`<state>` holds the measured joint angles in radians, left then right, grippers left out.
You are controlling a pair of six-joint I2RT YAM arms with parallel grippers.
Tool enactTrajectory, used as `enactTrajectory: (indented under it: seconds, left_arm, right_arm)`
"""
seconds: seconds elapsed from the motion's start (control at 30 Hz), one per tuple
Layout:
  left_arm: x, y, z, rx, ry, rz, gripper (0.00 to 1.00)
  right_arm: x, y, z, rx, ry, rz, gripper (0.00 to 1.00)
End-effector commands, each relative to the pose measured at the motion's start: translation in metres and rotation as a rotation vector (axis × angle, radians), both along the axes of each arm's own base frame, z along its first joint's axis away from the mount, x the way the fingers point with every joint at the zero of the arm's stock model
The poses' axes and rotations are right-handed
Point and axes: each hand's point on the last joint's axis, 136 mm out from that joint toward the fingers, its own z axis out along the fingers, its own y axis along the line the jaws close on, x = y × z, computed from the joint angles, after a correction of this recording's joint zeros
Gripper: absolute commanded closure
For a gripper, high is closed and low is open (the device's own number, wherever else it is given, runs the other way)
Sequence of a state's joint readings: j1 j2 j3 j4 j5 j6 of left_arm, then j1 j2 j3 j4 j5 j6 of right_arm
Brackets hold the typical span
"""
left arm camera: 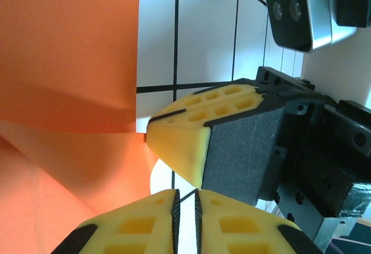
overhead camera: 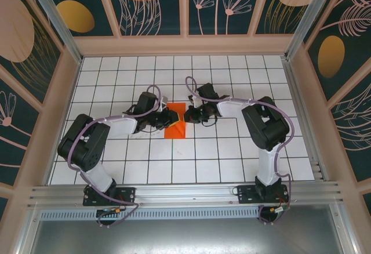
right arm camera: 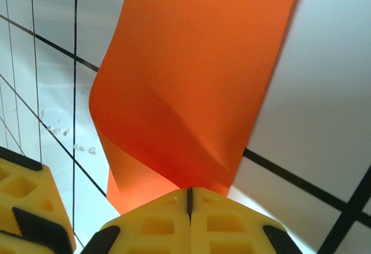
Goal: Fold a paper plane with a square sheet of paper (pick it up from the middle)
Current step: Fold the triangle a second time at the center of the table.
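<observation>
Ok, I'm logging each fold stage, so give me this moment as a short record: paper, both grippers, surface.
paper: orange sheet, partly folded, one flap curling up off the table
left gripper: jaws nearly together beside the sheet; unclear whether it grips anything
right gripper: shut, tips at the sheet's edge, apparently pinching it
surface: white gridded table
stage: no plane shape yet

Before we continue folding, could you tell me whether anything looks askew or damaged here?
The square sheet of paper is not flat: it curls and twists up from the table, its edge pinched in the shut right tool. I see no tear.
</observation>
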<state>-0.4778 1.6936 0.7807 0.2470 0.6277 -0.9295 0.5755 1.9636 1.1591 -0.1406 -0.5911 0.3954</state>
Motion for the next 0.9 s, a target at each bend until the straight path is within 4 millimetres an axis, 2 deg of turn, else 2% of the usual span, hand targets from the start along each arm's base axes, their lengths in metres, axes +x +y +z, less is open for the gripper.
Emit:
enactTrajectory:
  seconds: [0.0, 0.1, 0.13, 0.17, 0.87]
  left_arm:
    - [0.004, 0.000, 0.000, 0.015, -0.008, -0.011, 0.82]
    - [0.006, -0.001, 0.002, 0.012, -0.013, -0.012, 0.82]
    - [0.005, -0.001, -0.008, 0.023, 0.010, -0.013, 0.82]
    - [0.005, -0.002, -0.009, 0.023, 0.014, -0.016, 0.82]
    - [0.007, -0.005, -0.022, 0.026, 0.044, -0.028, 0.82]
  right_arm:
    - [0.006, -0.002, -0.004, -0.024, -0.029, 0.031, 1.00]
    - [0.007, -0.001, -0.003, -0.024, -0.038, 0.040, 1.00]
    - [0.008, -0.001, -0.004, -0.024, -0.038, 0.042, 1.00]
    - [0.008, 0.000, -0.003, -0.021, -0.040, 0.046, 1.00]
    - [0.014, 0.007, -0.004, -0.015, -0.045, 0.087, 1.00]
